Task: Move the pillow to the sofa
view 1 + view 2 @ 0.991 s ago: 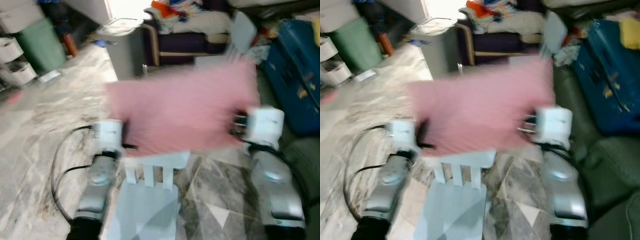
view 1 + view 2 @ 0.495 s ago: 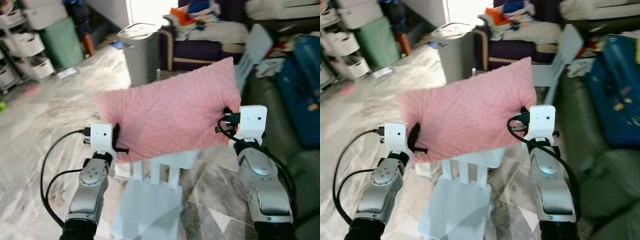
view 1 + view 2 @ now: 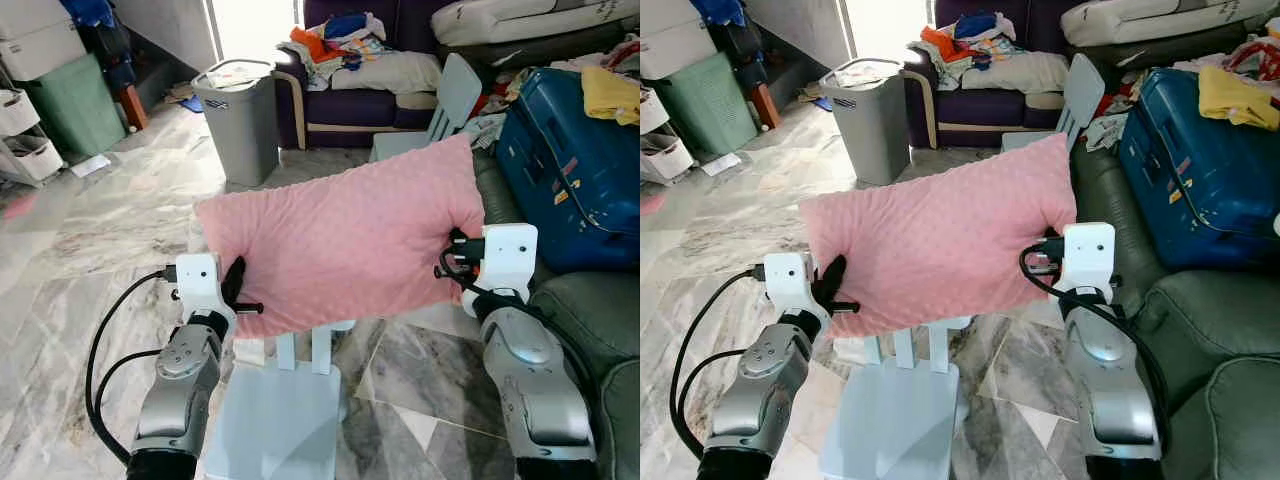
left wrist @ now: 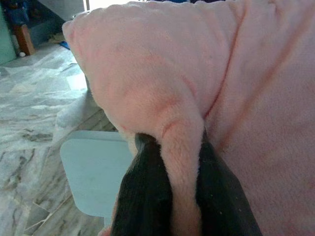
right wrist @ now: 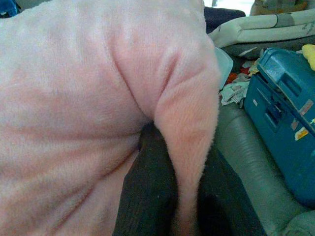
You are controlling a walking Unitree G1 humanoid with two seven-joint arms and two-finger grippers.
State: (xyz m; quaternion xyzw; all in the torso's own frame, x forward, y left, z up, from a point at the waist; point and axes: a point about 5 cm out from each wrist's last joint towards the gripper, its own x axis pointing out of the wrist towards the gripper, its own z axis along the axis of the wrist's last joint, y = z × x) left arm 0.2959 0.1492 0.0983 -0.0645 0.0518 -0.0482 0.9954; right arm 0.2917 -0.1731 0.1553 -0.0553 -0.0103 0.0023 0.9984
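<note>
Pillow [image 3: 340, 240] held aloft above a chair [image 3: 285, 410], sofa [image 3: 590, 310] just to the right. Left end effector [image 4: 170, 196] and right end effector [image 5: 189, 196] each pinching a thin fold of corner fabric. Likely to slip free mid-turn, or snag the suitcase [image 3: 570, 170].

pillow [image 3: 345, 240] above chair [image 3: 285, 415] | sofa [image 3: 585, 320] right | bin [image 3: 240, 118] behind

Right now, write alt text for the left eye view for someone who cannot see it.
A pink pillow is held up between the robot's left hand and right hand, each pinching one end, above a pale blue chair on a marble floor. A grey-green sofa and blue suitcase are to the right.
</note>
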